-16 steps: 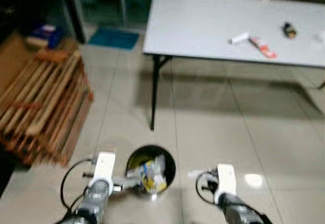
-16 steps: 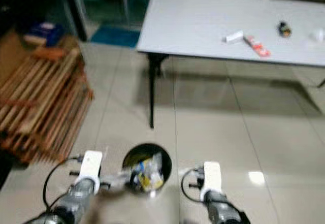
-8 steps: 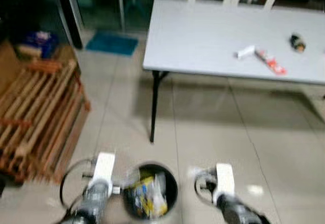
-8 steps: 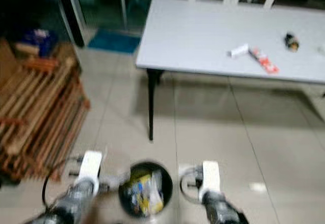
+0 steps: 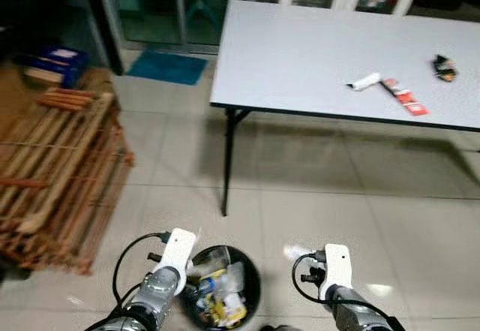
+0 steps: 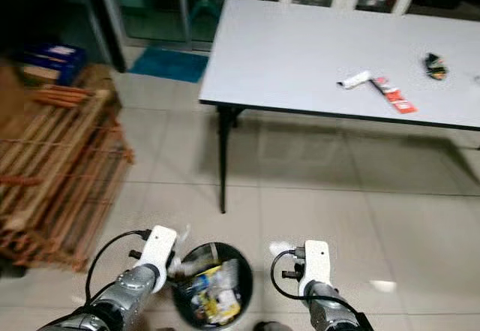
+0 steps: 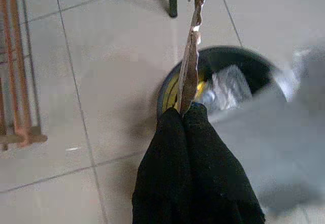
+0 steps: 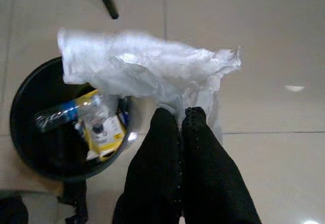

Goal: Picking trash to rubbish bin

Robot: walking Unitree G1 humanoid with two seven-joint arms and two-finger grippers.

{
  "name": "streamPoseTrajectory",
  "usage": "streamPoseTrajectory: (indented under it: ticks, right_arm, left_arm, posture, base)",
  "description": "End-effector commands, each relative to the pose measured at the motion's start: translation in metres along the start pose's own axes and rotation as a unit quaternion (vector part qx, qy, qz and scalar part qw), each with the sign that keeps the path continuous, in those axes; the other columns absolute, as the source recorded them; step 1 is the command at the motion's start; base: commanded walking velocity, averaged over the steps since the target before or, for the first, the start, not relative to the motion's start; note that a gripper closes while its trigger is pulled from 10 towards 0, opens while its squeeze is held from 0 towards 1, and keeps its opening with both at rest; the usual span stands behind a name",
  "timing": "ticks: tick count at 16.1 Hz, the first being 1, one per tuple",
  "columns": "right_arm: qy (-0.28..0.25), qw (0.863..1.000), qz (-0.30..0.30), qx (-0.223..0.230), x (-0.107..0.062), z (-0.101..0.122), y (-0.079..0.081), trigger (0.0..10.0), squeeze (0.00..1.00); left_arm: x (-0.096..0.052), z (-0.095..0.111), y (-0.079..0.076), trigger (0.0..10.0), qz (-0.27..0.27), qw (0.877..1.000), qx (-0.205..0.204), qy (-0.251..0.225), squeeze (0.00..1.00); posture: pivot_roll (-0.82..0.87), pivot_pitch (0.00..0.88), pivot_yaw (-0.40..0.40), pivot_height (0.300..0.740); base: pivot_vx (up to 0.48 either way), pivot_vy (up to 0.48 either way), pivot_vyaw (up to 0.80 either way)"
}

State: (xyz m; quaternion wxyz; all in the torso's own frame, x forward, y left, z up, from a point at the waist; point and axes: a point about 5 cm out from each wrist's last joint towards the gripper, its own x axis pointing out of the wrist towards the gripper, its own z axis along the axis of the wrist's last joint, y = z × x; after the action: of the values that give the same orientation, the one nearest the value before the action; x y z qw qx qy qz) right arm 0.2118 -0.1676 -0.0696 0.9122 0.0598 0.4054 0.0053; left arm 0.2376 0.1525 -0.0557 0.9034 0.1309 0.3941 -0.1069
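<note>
Black fingers (image 8: 175,120) pinching plastic wrap (image 8: 147,66)

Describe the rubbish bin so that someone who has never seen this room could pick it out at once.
Start at the long grey table and drop to the tiled floor in front of its black leg. There, between the left gripper and the right gripper, stands the rubbish bin. Unlike the wooden slatted crate beside it, it is round, black and filled with wrappers.

Open tiled floor (image 5: 420,218) right of round black rubbish bin (image 5: 251,286); slatted wooden crate (image 5: 52,173) crowding left, black worktop leg (image 5: 226,162) ahead.
</note>
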Motion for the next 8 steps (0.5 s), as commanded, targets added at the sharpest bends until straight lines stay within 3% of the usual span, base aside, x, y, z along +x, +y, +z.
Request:
streamPoseTrajectory:
  ticks: [1, 2, 3, 8]
  right_arm:
    - [0.004, 1.000, -0.009, -0.004, -0.001, 0.000, -0.007, 10.0, 0.00]
    - [0.004, 1.000, -0.009, -0.004, -0.001, 0.000, -0.007, 10.0, 0.00]
    - [0.004, 1.000, -0.010, -0.004, -0.001, 0.000, -0.007, 10.0, 0.00]
    - [0.004, 1.000, -0.010, -0.004, -0.001, -0.002, -0.008, 10.0, 0.00]
  left_arm:
    - [0.002, 0.006, -0.015, 10.0, -0.038, 0.998, 0.040, 0.000, 0.00]
    - [0.003, 0.013, -0.024, 10.0, -0.063, 0.995, 0.076, -0.005, 0.00]
    - [0.003, 0.014, -0.027, 10.0, -0.071, 0.994, 0.086, -0.005, 0.00]
    - [0.004, 0.018, -0.033, 10.0, -0.085, 0.991, 0.103, -0.007, 0.00]
  posture:
    - [-0.01, 0.064, -0.049, 0.740]
    - [-0.01, 0.064, -0.049, 0.740]
    - [-0.01, 0.064, -0.049, 0.740]
    - [-0.02, 0.073, -0.047, 0.740]
  base:
    - [0.000, 0.000, 0.00]
    - [0.000, 0.000, 0.00]
    - [0.000, 0.000, 0.00]
    - [0.000, 0.000, 0.00]
